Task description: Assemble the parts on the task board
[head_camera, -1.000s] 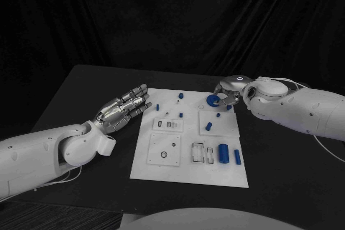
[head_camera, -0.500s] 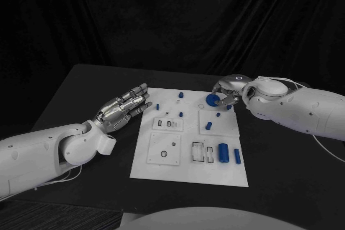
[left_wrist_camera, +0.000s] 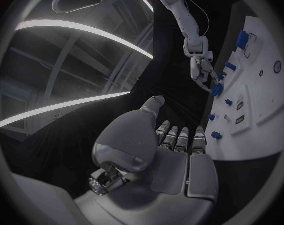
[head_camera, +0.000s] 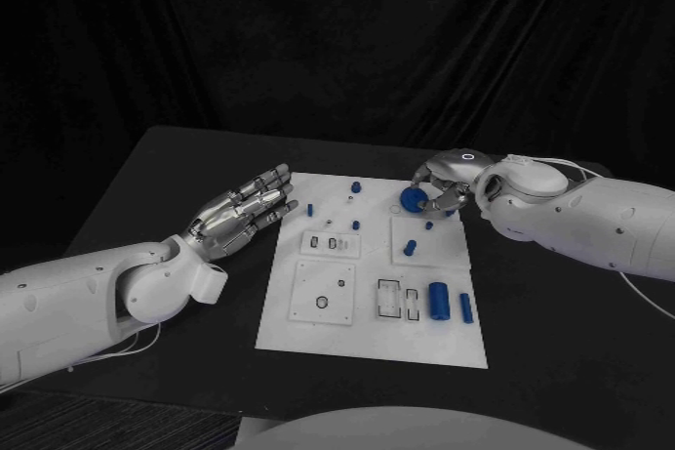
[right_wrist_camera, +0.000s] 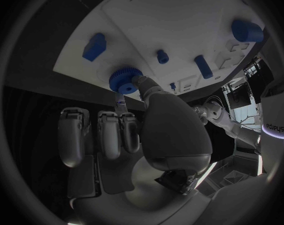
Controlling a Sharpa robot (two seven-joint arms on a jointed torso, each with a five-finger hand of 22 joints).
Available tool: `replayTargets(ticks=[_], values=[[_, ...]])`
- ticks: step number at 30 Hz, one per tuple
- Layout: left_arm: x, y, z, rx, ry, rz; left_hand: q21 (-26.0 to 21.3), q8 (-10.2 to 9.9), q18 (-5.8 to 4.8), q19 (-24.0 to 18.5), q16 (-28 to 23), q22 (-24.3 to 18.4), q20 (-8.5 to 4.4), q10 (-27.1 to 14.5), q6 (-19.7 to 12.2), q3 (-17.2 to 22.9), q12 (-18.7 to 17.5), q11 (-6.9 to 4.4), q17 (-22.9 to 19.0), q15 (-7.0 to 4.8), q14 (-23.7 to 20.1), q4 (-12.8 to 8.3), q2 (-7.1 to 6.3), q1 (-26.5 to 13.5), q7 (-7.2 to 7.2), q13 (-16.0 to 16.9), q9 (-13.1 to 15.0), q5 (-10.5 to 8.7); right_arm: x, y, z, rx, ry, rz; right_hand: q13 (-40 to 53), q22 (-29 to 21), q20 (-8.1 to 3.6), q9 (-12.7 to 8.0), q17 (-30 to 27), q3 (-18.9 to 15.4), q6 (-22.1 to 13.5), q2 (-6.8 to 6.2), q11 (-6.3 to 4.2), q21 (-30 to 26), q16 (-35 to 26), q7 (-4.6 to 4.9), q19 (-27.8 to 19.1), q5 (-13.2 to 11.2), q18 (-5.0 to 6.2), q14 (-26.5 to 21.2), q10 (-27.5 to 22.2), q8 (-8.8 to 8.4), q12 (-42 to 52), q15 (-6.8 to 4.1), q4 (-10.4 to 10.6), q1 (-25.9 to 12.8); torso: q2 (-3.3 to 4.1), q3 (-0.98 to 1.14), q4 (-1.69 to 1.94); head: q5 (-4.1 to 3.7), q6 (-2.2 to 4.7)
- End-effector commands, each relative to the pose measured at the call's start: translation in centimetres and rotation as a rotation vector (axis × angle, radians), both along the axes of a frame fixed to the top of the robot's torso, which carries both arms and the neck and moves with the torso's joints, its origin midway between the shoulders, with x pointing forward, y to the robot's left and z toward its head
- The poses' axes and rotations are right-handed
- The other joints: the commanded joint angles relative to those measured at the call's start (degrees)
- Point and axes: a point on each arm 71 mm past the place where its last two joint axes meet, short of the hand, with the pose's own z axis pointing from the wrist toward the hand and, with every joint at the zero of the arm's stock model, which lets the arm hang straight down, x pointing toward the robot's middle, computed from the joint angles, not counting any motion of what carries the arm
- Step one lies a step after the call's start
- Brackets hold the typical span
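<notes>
While most parts lie loose on the task board (head_camera: 369, 347), assembly looks barely begun. The left hand (head_camera: 242, 209) hovers flat, fingers spread, empty; the right hand (head_camera: 442, 184) pinches the blue gear (right_wrist_camera: 124, 79) at the board's far right corner.

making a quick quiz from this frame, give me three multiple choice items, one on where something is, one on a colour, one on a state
1. Where is the blue gear on the task board?
A. at the far right corner
B. at the near left corner
C. off the board, on the black table

2. What colour are the two cylinders lying near the board's right edge?
A. red
B. blue
C. yellow

3. What is the left robot hand doing?
A. pinching a peg
B. pressing on the board
C. holding nothing, fingers extended

Answers: 1 A, the right robot hand has its fingers on the gear there; 2 B, both are blue; 3 C, it is beside the board's left edge with nothing in it.
</notes>
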Motion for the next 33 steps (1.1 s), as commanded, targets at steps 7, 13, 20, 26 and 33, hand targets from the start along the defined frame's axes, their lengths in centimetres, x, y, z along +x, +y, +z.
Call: replayTargets(ticks=[7,13,20,26,33], values=[[-0.1,-0.1,0.2,-0.012,-0.008,-0.003,-0.2,0.3,-0.50,0.0,-0.4,-0.1,0.60,0.1,-0.2,0.1,0.3,0.67,-0.1,0.34,0.0,-0.4,0.01,-0.8,-0.06,0.1,0.0,0.16,-0.4,3.3,2.1,0.032,-0.044,0.083,15.1,13.1,-0.27,17.3,15.1,0.4,-0.2,-0.15,0.02,0.3,0.2,0.08,3.6,-1.6,-0.76,6.0,5.9,7.09,0.2,0.00,0.9,-1.4,-0.04,-0.04,-0.01,0.37,0.22],[0.0,-0.2,0.2,-0.013,-0.007,-0.006,-0.2,0.3,-0.50,0.0,-0.4,-0.1,0.60,0.1,-0.2,0.1,0.3,0.67,-0.1,0.34,0.0,-0.4,0.01,-0.8,-0.06,0.1,0.0,0.16,-0.4,6.0,2.1,0.028,-0.027,0.137,15.1,13.1,-0.25,17.3,15.1,0.5,-0.4,-0.13,0.01,0.4,0.2,0.09,3.7,-1.9,-0.77,6.0,5.9,6.95,0.2,0.02,0.9,-1.5,0.02,-0.03,0.07,0.22,0.18],[0.0,-0.2,0.2,-0.013,-0.008,-0.005,-0.2,0.3,-0.50,0.0,-0.4,-0.1,0.64,0.1,-0.2,0.1,0.4,0.87,-0.1,0.36,0.0,-0.5,-0.02,-0.9,-0.13,0.1,0.0,0.16,0.1,7.6,2.0,0.014,-0.014,0.157,15.1,13.1,-0.23,17.2,15.1,0.6,-0.6,-0.10,0.03,0.4,0.2,0.14,3.7,-2.1,-0.77,6.0,5.9,6.70,0.2,0.03,0.9,-1.5,0.05,-0.04,0.10,0.18,-0.08],[0.0,-0.4,0.2,-0.013,-0.007,-0.008,-0.2,0.3,-0.50,0.0,-0.4,-0.1,0.64,0.1,-0.2,0.1,0.4,0.87,-0.1,0.36,0.0,-0.5,-0.02,-0.9,-0.13,0.1,0.0,0.16,0.8,8.7,1.7,-0.002,-0.004,0.158,15.1,13.1,-0.15,16.9,15.1,0.9,-1.1,-0.15,0.24,0.3,0.2,0.38,3.6,-2.3,-0.75,6.0,5.9,6.06,0.2,0.16,1.0,-1.6,0.09,-0.05,0.14,0.23,-0.11],[0.0,-0.5,0.2,-0.013,-0.007,-0.010,-0.2,0.4,-0.50,0.0,-0.4,-0.1,0.66,0.2,-0.2,0.2,0.5,0.96,-0.1,0.38,0.0,-0.6,-0.04,-1.0,-0.17,0.1,0.0,0.16,1.1,9.5,1.7,-0.007,-0.004,0.157,15.1,13.0,-0.02,16.5,15.1,1.2,-1.5,-0.27,0.41,0.2,0.2,0.60,3.5,-2.7,-0.72,6.0,5.9,5.34,0.2,0.33,1.1,-1.8,0.11,-0.03,0.17,-0.04,-0.13]])
